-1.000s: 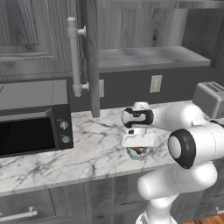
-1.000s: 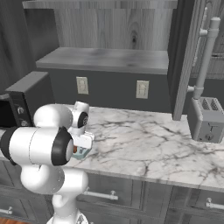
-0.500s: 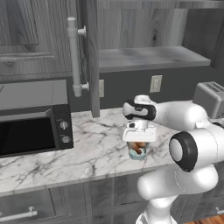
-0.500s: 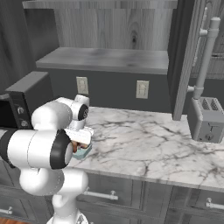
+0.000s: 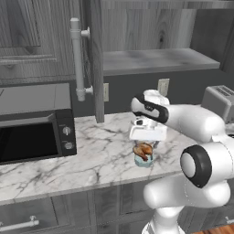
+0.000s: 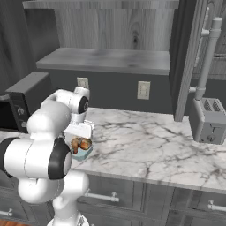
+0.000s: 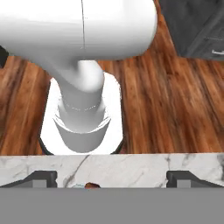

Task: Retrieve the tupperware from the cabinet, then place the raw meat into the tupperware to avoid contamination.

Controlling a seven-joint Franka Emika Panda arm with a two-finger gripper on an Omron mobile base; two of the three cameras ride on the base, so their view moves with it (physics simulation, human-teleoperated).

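Since a second ago my hand has lifted off the container and now hangs just above it, while nothing on the counter has shifted. Inside the small pale teal-blue translucent plastic tupperware [image 5: 144, 158] lies the lumpy brown-orange piece of raw meat [image 5: 143, 150], poking a little over the rim. The tupperware stands upright near the front edge of the white grey-veined marble counter [image 5: 105, 151]. My two-finger gripper [image 5: 146, 142] sits directly over it with the fingers [image 7: 40, 177] spread as wide as they go, holding nothing; from the hand camera a sliver of meat shows between them at the bottom. Behind, the dark grey wood-grain upper cabinet [image 6: 187, 57] stands open, its long silver bar handle [image 5: 77, 59] on the swung-out door and its grey shelf [image 6: 106, 59] bare. A black microwave [image 5: 34, 122] sits to the left, a grey metal toaster [image 6: 208, 120] well off to the right.
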